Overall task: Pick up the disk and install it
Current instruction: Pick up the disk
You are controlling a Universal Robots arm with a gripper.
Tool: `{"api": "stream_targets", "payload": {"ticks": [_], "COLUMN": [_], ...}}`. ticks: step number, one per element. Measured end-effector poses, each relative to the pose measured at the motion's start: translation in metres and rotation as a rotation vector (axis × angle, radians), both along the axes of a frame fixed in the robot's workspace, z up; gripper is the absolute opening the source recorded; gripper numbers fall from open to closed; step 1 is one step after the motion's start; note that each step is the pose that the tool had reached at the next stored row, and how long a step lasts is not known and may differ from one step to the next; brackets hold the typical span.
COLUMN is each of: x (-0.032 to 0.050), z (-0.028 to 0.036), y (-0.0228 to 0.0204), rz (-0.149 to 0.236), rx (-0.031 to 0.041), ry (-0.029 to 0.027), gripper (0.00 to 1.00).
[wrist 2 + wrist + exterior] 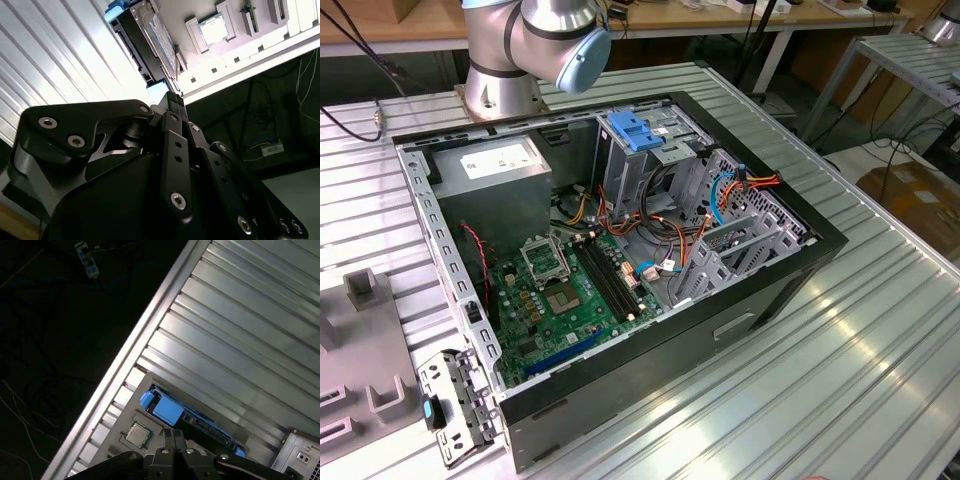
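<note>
An open computer case lies on its side in the middle of the counter. The arm's base stands behind its far corner, toward the exterior view's left. Inside, a power-supply box sits in the far left corner. The motherboard lies nearer, on the case floor. A drive cage stands right of the box, with a bracket on top. A fixture tray lies left of the case. In the second wrist view the disk rests on a plate, just beside a processor chip. The jaws, pressed together, are near its end.
</note>
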State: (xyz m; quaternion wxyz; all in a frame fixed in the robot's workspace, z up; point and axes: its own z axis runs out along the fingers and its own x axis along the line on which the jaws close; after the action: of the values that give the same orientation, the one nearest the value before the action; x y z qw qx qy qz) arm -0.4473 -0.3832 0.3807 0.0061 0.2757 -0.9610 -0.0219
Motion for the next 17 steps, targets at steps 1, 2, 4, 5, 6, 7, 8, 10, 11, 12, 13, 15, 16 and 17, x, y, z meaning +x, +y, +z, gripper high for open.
{"api": "stream_targets", "payload": {"ticks": [1,2,4,5,6,7,8,10,11,12,13,15,16,17], "x": [0.0,0.0,0.0,0.0,0.0,0.0,0.0,0.0,0.0,0.0,0.0,0.0,0.0,0.0], "z": [-0.0002,-0.0003,-0.0007,-0.0008,-0.0009,-0.001,-0.0011,-0.0014,-0.0015,-0.0014,-0.0015,-0.0016,-0.0018,-0.0018], "y": [0.0,0.0,0.0,0.0,0.0,0.0,0.0,0.0,0.0,0.0002,0.0005,0.0014,0.002,0.0026], "rz": [0.037,0.067,0.152,0.183,0.214,0.242,0.257,0.32,0.342,0.367,0.395,0.427,0.44,0.453], "rx": [-0.0002,-0.0004,-0.0004,-0.0005,-0.0005,-0.0005,-0.0005,-0.0005,-0.0006,-0.0005,-0.0006,-0.0009,-0.001,-0.0012], "ry": [0.0,0.0,0.0,0.0,0.0,0.0,0.0,-0.0001,0.0,-0.0001,0.0,0.0001,0.0,0.0001], "gripper": [0.11,0.11,0.11,0.11,0.11,0.11,0.11,0.11,0.11,0.11,0.11,0.11,0.11,0.11]}}
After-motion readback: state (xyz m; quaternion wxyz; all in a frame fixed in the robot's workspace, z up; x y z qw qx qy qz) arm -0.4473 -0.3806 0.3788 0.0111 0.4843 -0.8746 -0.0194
